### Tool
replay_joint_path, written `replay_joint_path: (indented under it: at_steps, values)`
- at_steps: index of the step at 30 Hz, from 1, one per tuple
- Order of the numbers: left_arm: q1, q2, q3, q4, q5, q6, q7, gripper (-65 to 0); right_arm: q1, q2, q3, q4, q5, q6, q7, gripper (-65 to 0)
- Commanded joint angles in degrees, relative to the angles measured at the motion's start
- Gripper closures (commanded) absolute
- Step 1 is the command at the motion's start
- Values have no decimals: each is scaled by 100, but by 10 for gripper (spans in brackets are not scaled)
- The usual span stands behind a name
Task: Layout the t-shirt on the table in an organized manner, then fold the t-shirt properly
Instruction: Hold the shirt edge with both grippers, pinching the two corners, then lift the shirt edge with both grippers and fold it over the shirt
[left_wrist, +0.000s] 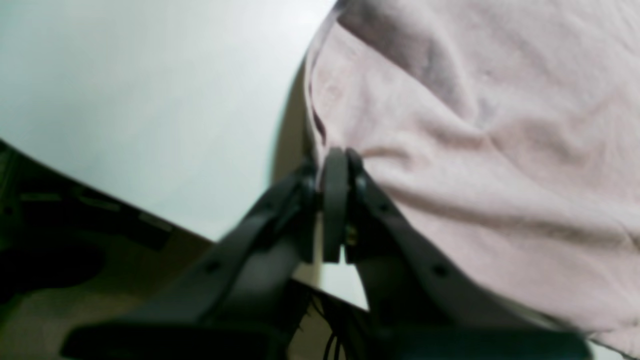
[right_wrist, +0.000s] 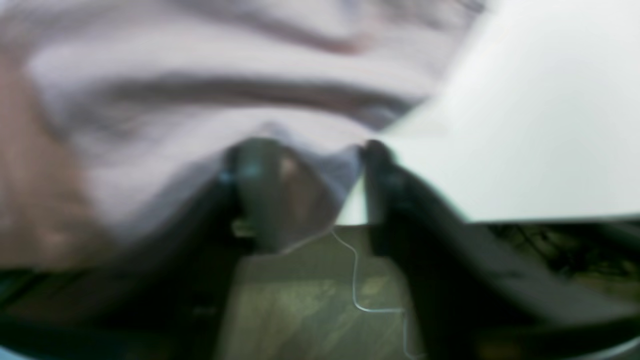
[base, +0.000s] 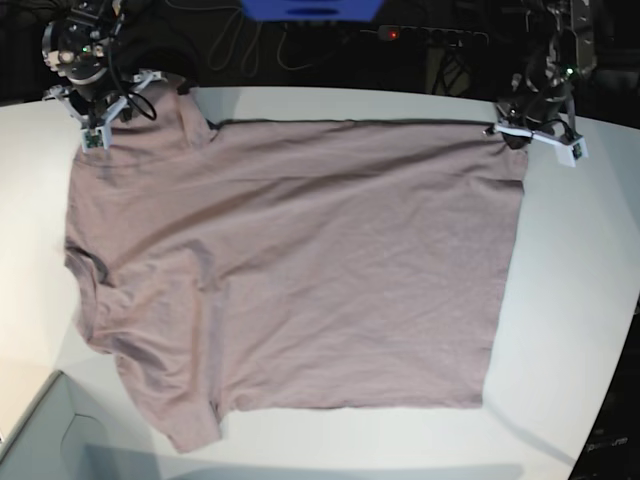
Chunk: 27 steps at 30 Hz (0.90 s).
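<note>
Base view shows the t-shirt (base: 300, 270) spread across the table (base: 580, 300). Left gripper (left_wrist: 336, 165), upper right, pinches its edge; right gripper (right_wrist: 305, 155), upper left, straddles cloth, possibly missing it.

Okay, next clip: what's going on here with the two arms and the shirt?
A two-armed robot is laying out a mauve t-shirt on the white table. The shirt lies spread mostly flat, sleeves toward the base view's left. The left claw is shut on the shirt's edge at the far right corner. The right claw sits at the far left corner with fabric between its fingers, which are not fully closed.
</note>
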Motion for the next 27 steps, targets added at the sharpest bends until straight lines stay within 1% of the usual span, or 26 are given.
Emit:
replay_joint_path:
  at_steps: [1,2,3,8,11,14,18,23,27]
  values:
    - [-9,-47,-29,88,-19,-28,-78,0,-37,0,10,47,-56,313,-106,-60]
    - [-9,-47,-29,88,-19,-28,-78,0,-37,-8,10,73,-56,401,-106,-6]
    - [-9,-47,-29,88,-19,-28,-78,0,-37,-8,10,82,-65,471,-106,0]
    - [105,-47,-29,378,-19,-28,-78,0,-169,-35,177,434,-47,511,-106,0]
    - [175,-47,-38,563,-1,-19,-78,0,-204,-246,309,944,-47,511,-88,0]
    - [184,-21,-302,695,-10,-19,-70,0,-196,-377,547,1375,-47,511,-97,0]
    - [281,-3,-627,888,-19,-19,-70,0,-196,-377,643,1726,-47,511,-97,0]
    - [377,-12,-891,1064,-19,-19,-70,0,-257,-377,705,1814,-47,511,-97,0]
    - [483,6,-935,1143,-19,-19,-70,0,-319,-377,705,1823,-47,511,-71,0]
